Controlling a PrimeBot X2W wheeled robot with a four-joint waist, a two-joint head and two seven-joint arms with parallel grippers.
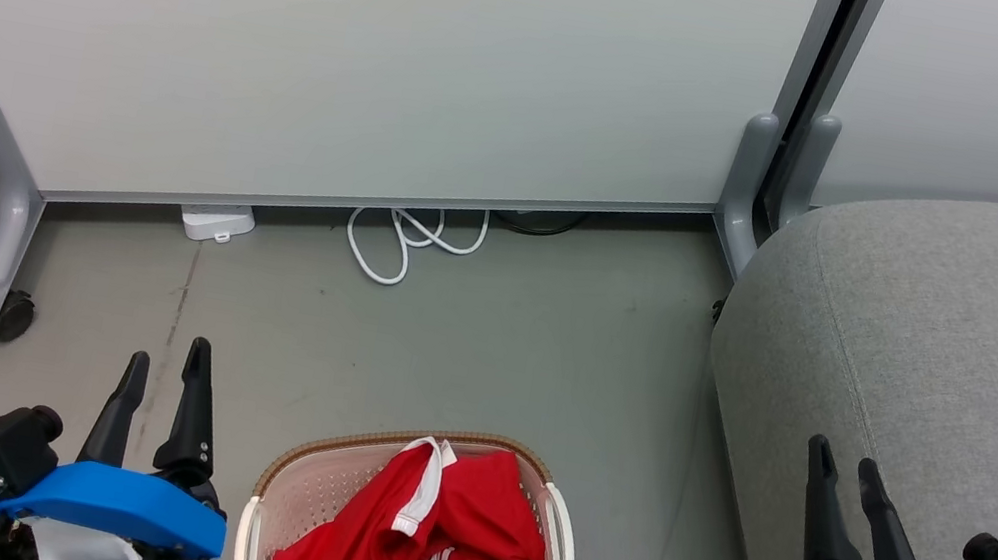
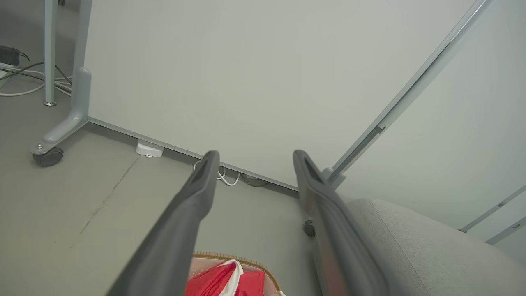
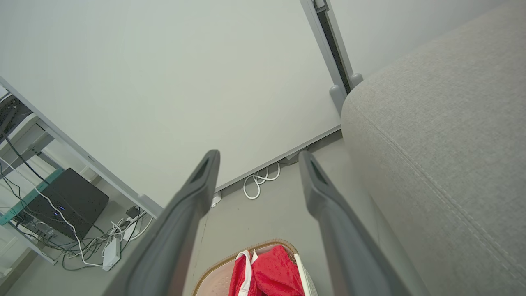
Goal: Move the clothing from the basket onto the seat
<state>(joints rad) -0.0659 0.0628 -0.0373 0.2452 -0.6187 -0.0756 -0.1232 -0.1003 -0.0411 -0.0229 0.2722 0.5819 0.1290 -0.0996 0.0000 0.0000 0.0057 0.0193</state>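
Note:
Red clothing (image 1: 425, 541) with white trim and some dark lettering lies crumpled in the cream perforated basket (image 1: 302, 485), which stands on the floor at the bottom centre of the head view. The grey woven seat (image 1: 964, 348) rises to the basket's right. My left gripper (image 1: 166, 361) hovers open to the left of the basket, with nothing between its fingers. Over the seat's front edge my right gripper (image 1: 843, 464) is open and empty too. Both wrist views catch the clothing (image 2: 226, 281) (image 3: 267, 273), the basket rim (image 2: 250, 261) (image 3: 230, 257) and the seat (image 2: 415, 246) (image 3: 444, 144).
A pale partition panel (image 1: 346, 42) on castored grey feet (image 1: 4, 268) stands behind the basket. A white cable (image 1: 409, 240) and a white plug block (image 1: 215, 222) lie at its base. Bare grey floor (image 1: 499, 341) stretches between panel and basket. A black box with cables (image 3: 65, 203) sits far left.

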